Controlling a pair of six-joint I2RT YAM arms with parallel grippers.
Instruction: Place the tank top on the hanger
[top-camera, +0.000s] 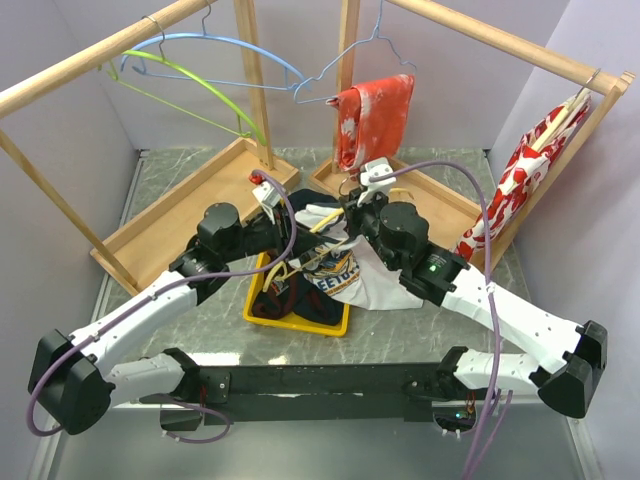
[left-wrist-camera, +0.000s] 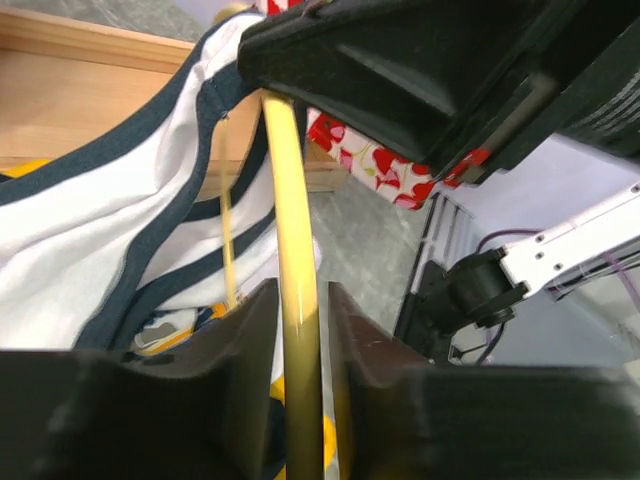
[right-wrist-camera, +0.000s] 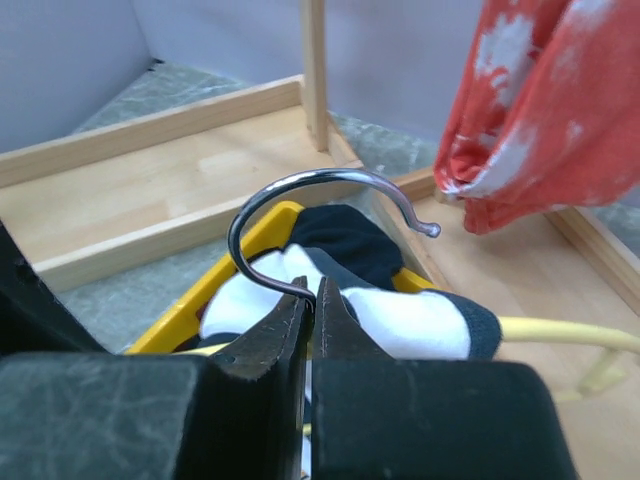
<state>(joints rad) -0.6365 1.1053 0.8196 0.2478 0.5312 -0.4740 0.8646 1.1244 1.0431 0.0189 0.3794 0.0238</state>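
Here, left jaws loose around the hanger (left-wrist-camera: 295, 250), right jaws tight on its hook (right-wrist-camera: 330, 174); tank top (top-camera: 352, 280) lettering illegible.

The hanger (left-wrist-camera: 290, 250) runs between the left gripper's (left-wrist-camera: 298, 295) jaws, tank top (left-wrist-camera: 100, 250) left of them; its hook (right-wrist-camera: 330, 175) (tank top behind) rises above the right gripper's (right-wrist-camera: 311, 295) jaws.

Two arms (top-camera: 150, 310) (top-camera: 500, 310), one tank top (top-camera: 375, 285), one yellow hanger (left-wrist-camera: 295, 250), two red floral garments (top-camera: 375, 115) (top-camera: 520, 175), one yellow bin (top-camera: 300, 322)
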